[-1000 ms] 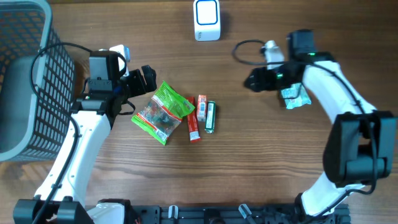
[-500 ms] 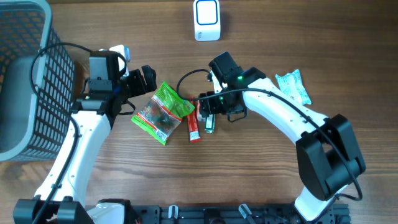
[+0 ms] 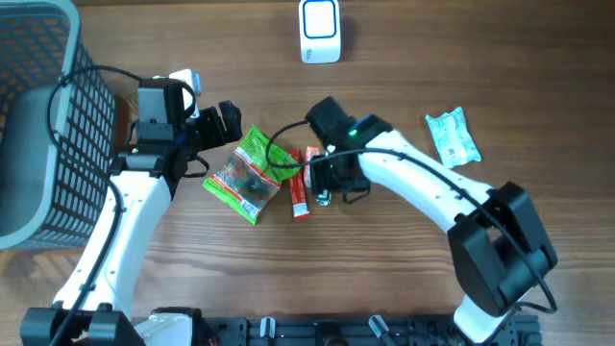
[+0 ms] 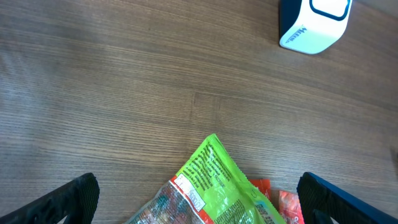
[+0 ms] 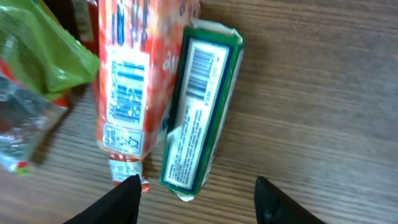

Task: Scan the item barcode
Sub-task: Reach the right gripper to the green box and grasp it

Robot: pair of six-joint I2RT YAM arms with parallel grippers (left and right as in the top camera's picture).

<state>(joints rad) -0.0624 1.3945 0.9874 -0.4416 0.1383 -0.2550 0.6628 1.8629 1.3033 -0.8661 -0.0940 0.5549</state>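
Wooden desk (image 3: 384, 288), apparently at the pick-up step: the right claw (image 5: 194, 198) stands released astride the green barcoded pack (image 5: 200, 99), lying beside a red packet (image 5: 127, 87); next it should close, lift and present the barcode to the white scanner (image 3: 319, 31).

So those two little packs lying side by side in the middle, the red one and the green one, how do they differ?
The red packet is orange-red with blue print; the green pack is dark green with a white label. The red packet looks like a soft sachet with a crimped end, the green pack like a neat, boxy bar. The green pack is also the longer one. Both lie flat, side by side, label side up.
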